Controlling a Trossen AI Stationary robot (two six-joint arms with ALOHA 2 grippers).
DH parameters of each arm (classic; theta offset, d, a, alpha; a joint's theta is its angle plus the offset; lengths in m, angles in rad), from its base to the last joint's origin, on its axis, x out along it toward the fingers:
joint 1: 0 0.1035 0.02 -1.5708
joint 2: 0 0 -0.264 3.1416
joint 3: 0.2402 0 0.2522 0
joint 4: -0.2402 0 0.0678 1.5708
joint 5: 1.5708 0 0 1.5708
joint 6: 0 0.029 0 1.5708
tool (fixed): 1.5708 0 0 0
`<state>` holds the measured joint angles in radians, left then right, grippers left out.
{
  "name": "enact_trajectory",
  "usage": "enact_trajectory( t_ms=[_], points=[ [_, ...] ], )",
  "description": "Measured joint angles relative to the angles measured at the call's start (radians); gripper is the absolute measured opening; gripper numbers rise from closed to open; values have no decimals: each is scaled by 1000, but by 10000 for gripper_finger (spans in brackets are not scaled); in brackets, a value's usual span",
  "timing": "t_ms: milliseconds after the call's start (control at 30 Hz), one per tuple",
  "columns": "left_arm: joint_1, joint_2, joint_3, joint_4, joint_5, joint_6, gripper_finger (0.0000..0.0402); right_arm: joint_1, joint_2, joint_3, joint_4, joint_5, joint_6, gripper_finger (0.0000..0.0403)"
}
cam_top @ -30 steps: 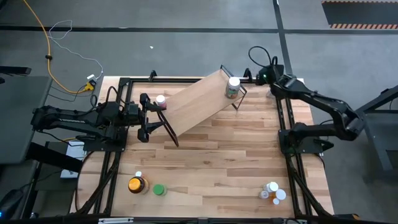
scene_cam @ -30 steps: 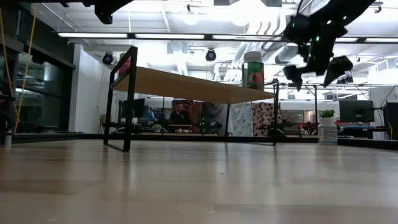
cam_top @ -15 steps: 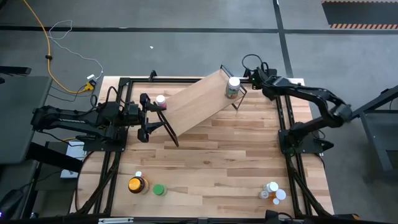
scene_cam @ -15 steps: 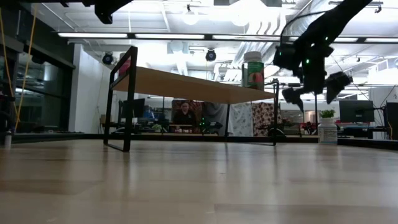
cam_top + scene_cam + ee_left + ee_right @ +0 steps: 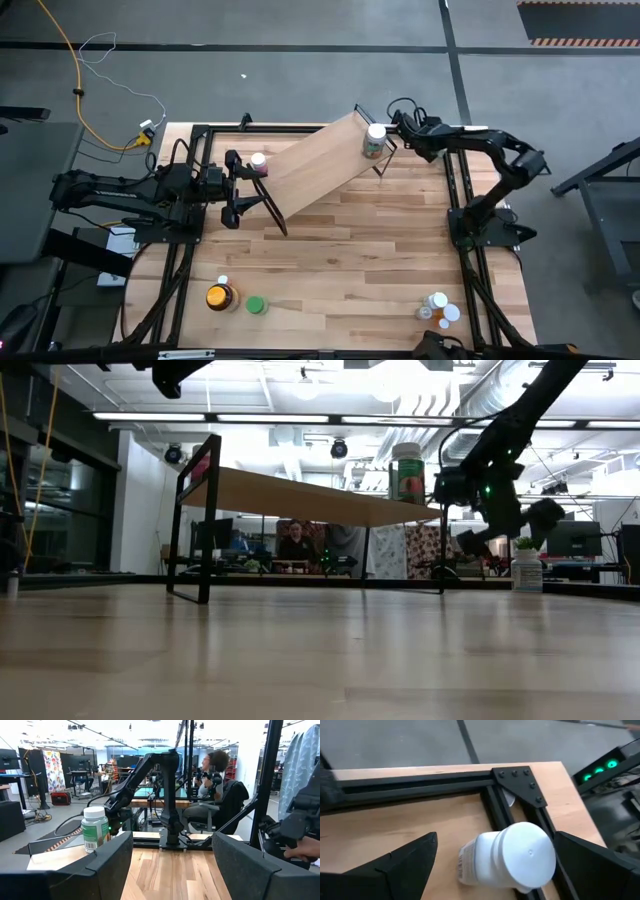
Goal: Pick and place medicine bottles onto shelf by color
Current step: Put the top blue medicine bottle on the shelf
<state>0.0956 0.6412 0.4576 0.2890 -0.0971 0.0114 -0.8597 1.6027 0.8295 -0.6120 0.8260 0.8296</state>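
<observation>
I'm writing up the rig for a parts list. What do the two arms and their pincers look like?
Both arms are dark, jointed links. The right pincer carries a looped black cable and a green indicator light; its fingers are broad, dark wedges. The left pincer has the same thick, matte black fingers.

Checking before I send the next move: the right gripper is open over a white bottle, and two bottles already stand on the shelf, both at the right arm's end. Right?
Not quite. The high view shows the two bottles at opposite ends of the shelf: the green bottle at the right arm's end, the pink bottle at the left arm's end. The right gripper is indeed open over a white bottle.
</observation>
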Motion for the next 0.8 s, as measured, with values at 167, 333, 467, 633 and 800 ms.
enact_trajectory(
  t_ms=[167, 333, 467, 633, 800],
  points=[
    [0, 0, 0, 0, 0, 0, 261, 0, 31, 0, 10, 30, 3, 390],
    [0, 0, 0, 0, 0, 0, 261, -5, 39, 0, 58, -21, -7, 390],
    [0, 0, 0, 0, 0, 0, 261, -2, 39, 0, 105, -45, -47, 390],
    [0, 0, 0, 0, 0, 0, 261, 3, 39, 0, 121, -93, -53, 390],
    [0, 0, 0, 0, 0, 0, 261, 9, 39, 0, 141, -130, -79, 390]
  ],
)
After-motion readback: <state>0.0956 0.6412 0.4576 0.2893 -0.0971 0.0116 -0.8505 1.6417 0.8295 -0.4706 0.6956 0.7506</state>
